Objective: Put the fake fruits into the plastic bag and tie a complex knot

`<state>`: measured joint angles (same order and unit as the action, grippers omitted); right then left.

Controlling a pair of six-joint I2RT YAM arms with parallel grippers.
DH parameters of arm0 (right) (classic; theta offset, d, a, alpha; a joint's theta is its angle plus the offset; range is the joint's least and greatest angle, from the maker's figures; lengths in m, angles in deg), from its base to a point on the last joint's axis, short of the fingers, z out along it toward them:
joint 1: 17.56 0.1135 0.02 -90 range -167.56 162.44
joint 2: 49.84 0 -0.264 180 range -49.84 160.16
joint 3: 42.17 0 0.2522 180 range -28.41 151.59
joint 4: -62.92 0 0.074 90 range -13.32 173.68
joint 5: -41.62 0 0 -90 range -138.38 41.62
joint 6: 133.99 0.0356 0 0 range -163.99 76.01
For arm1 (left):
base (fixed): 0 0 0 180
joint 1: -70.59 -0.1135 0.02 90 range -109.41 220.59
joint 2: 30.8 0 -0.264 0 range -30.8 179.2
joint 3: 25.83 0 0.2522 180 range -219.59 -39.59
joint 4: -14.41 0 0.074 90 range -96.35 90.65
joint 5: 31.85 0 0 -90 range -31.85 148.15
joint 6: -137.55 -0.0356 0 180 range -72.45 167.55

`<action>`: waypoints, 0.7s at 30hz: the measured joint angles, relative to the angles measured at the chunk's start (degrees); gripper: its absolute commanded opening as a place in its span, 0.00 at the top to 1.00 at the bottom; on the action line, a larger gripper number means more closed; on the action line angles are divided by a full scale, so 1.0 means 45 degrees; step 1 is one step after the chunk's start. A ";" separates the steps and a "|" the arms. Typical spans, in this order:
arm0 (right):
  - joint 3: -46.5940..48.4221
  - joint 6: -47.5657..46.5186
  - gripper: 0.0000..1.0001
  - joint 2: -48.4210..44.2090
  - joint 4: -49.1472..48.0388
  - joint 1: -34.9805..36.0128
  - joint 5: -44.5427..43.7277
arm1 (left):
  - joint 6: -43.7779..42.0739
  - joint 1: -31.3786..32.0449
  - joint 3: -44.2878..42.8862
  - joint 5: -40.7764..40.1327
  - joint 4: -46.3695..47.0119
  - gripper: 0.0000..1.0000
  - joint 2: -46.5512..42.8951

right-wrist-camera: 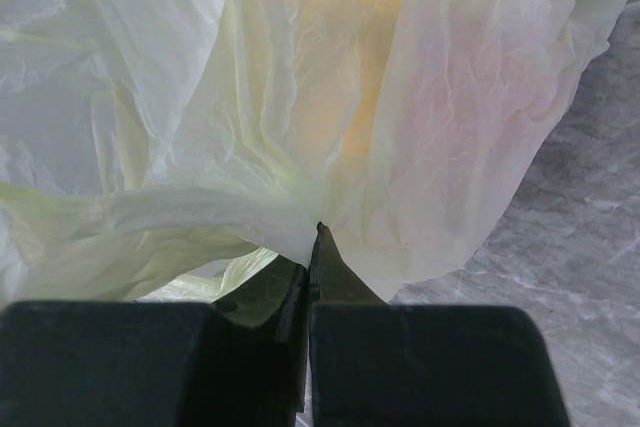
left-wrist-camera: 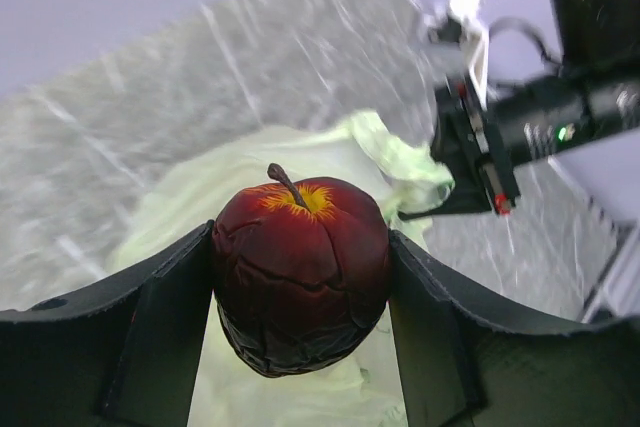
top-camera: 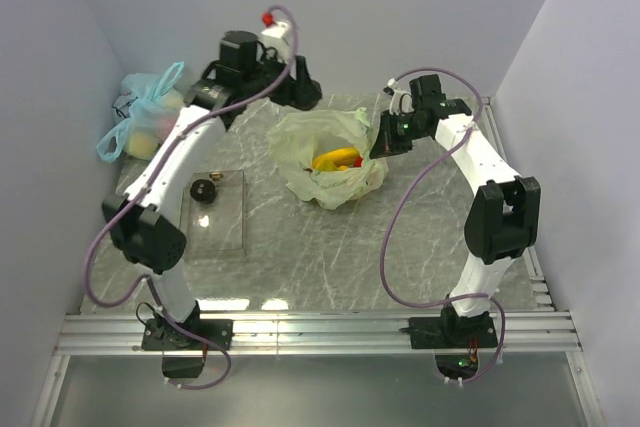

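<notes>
**Dark red glossy plastic apple (left-wrist-camera: 300,277), clamped between the left gripper's (left-wrist-camera: 300,247) black fingers, above the pale green crinkly plastic bag (left-wrist-camera: 200,187).**
Right gripper (right-wrist-camera: 315,247) is pinched closed on the bag's rim, mid grey marble-patterned table (top-camera: 330,257). A yellow fruit (top-camera: 337,159) lies inside the bag. A small dark piece (top-camera: 205,190) sits in the clear rectangular tray (top-camera: 230,232), left of the bag.

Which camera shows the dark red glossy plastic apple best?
The left wrist view: the dark red glossy plastic apple fills the centre, clamped in the left pincer, stem clear. The top external view shows only a dark blob; the right wrist view shows only the thin pale green plastic bag.
</notes>
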<state>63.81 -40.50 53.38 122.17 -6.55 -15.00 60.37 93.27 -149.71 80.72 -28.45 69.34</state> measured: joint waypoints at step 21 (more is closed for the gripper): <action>0.0053 0.0306 1.00 0.0568 -0.0296 0.0000 0.0121 | -0.1506 0.1889 -0.0461 -0.0549 -0.1690 0.01 0.5037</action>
<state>64.06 -39.13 55.94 120.84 -6.55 -14.45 53.59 101.77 -151.79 78.25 -36.06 92.01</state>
